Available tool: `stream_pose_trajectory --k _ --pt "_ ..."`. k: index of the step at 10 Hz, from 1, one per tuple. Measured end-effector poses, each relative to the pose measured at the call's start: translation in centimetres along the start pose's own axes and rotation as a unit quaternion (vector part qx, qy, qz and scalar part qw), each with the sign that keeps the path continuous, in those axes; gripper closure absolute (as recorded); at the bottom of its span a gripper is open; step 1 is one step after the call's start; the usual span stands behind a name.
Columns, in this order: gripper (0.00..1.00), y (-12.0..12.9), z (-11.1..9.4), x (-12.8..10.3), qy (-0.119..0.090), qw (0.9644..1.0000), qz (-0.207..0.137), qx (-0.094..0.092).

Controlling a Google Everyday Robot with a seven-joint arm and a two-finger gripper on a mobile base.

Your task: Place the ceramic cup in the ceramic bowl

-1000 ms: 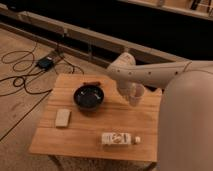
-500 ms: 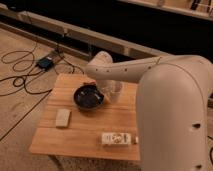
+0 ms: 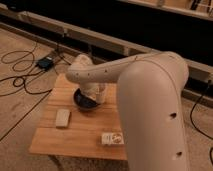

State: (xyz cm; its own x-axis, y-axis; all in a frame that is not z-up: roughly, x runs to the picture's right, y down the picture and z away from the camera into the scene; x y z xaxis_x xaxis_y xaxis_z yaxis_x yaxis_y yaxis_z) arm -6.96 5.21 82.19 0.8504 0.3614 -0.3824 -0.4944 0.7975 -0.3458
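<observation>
The dark blue-black ceramic bowl (image 3: 84,103) sits on the left half of the wooden table (image 3: 75,137). My white arm reaches over it from the right. The gripper (image 3: 95,90) hangs below the wrist, right above the bowl's right part, and is mostly hidden by the arm. A pale tapered shape (image 3: 99,94) at the gripper's end looks like the ceramic cup. It is low over the bowl's right rim. I cannot tell whether it touches the bowl.
A small pale rectangular block (image 3: 62,118) lies on the table left of and in front of the bowl. A white bottle with dark markings (image 3: 112,138) lies near the front right edge. Cables and a dark box (image 3: 46,63) lie on the floor behind left.
My arm has swung left from the table's right side to above the bowl, and the pale cup at its end has moved with it and stayed at about the same height.
</observation>
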Motion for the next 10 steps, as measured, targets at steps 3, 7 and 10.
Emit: stream_pose_trajectory --k 3,7,10 --pt "1.0 1.6 -0.6 -2.5 -0.013 0.9991 -0.038 0.009" --pt "1.0 2.1 0.2 -5.0 -0.051 0.9967 -0.063 -0.002" --pt "0.89 0.6 1.6 -6.3 -0.085 0.9937 -0.072 -0.013"
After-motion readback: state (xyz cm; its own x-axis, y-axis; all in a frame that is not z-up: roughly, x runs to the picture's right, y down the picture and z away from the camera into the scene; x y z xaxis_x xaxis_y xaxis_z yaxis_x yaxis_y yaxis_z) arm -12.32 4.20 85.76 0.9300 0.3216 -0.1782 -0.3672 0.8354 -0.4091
